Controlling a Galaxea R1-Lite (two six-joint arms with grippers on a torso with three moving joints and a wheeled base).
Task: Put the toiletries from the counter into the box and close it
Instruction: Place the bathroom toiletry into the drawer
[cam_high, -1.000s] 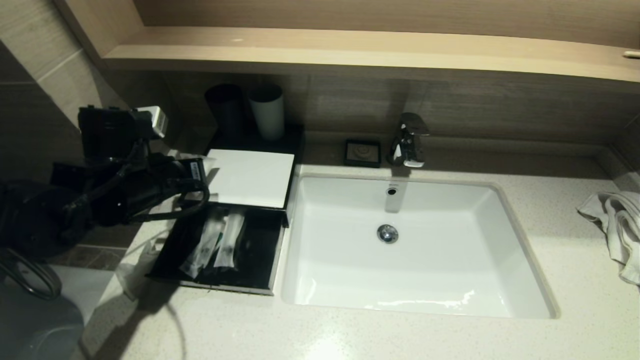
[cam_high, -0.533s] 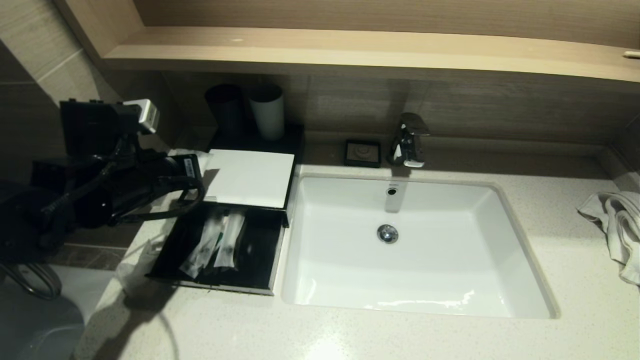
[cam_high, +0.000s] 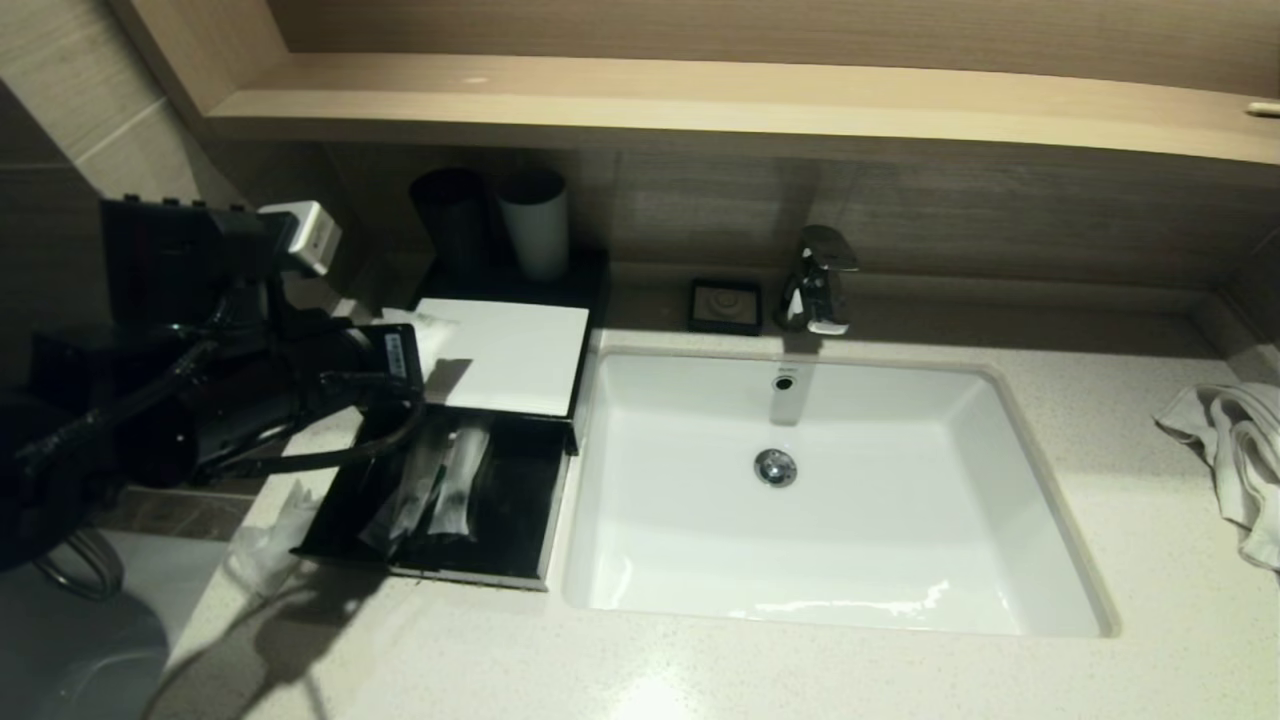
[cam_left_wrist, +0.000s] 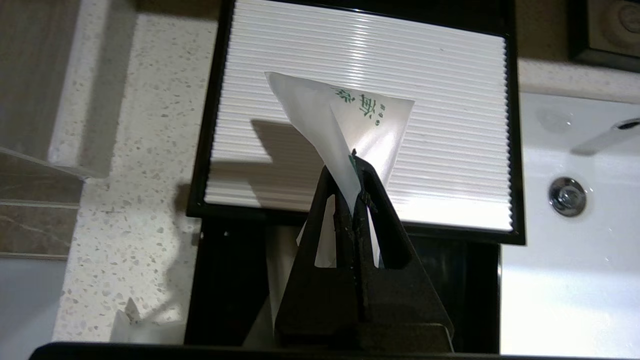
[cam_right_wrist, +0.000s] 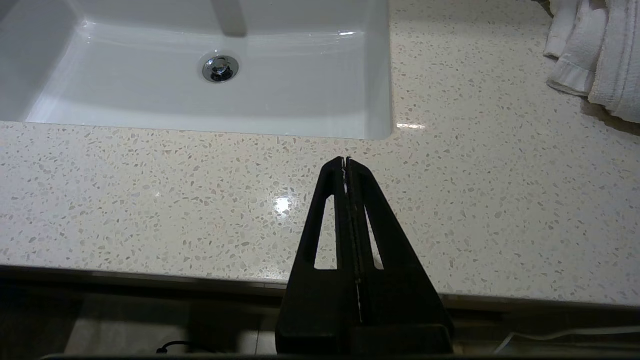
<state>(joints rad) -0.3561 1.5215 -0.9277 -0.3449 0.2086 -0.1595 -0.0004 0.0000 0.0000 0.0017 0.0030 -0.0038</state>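
A black box (cam_high: 520, 520) stands on the counter left of the sink, its white ribbed lid (cam_high: 510, 355) slid back. Its open front compartment holds a few clear wrapped toiletry packets (cam_high: 440, 490). My left gripper (cam_high: 405, 350) hangs over the box's left side, shut on a white sachet with green print (cam_left_wrist: 345, 115); it shows in the left wrist view (cam_left_wrist: 353, 165), above the lid (cam_left_wrist: 450, 125). Another clear packet (cam_high: 265, 560) lies on the counter left of the box. My right gripper (cam_right_wrist: 346, 160) is shut and empty over the counter's front edge.
The white sink (cam_high: 830, 490) and tap (cam_high: 820, 280) fill the middle. A black cup (cam_high: 452, 215) and a white cup (cam_high: 535, 225) stand behind the box, with a small black soap dish (cam_high: 725, 305) nearby. A white towel (cam_high: 1235, 450) lies at the far right.
My left arm drew back to the left, then swung right again toward the box, with the sachet held over the lid's left corner. The right arm has not moved.
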